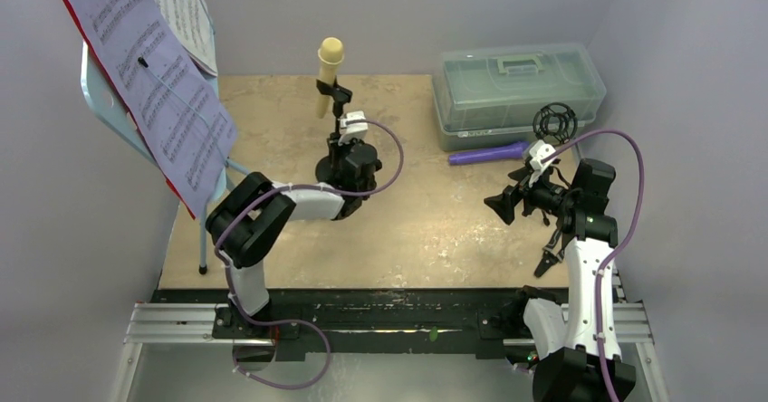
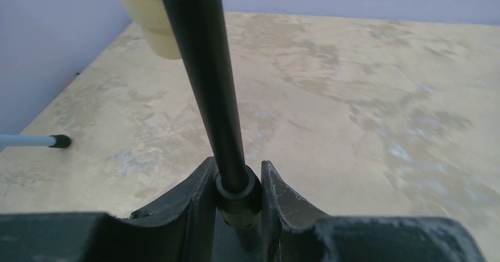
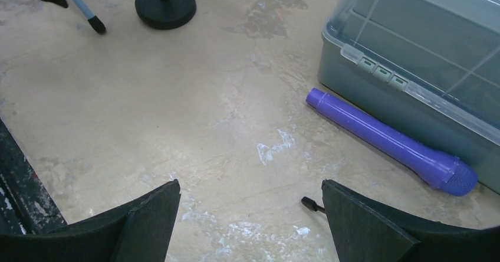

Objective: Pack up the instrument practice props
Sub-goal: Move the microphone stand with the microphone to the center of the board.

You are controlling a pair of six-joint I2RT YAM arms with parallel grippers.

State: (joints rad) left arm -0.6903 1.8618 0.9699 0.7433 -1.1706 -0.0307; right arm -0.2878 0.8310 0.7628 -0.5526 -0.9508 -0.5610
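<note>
Gripping the mic holder [image 2: 205, 67] by its black stem, the left end effector [image 2: 236, 176] is clamping well above the base.
Lifting straight up and keeping the stem vertical is looking wise, since the cream microphone [image 1: 328, 74] is perching on top at mid-tabletop [image 1: 426, 230]. Counting: one music rest [image 1: 95, 90] is carrying sheet music [image 1: 158, 94]; two microphones are showing, the purple microphone [image 1: 489, 155] lying against one box [image 1: 516, 85]; the second holder [image 1: 554, 121] is making two; the right end effector [image 3: 250, 215] is hanging wide open.

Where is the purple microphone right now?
In the top view, the purple microphone lies flat on the right, along the near side of the plastic box.
</note>
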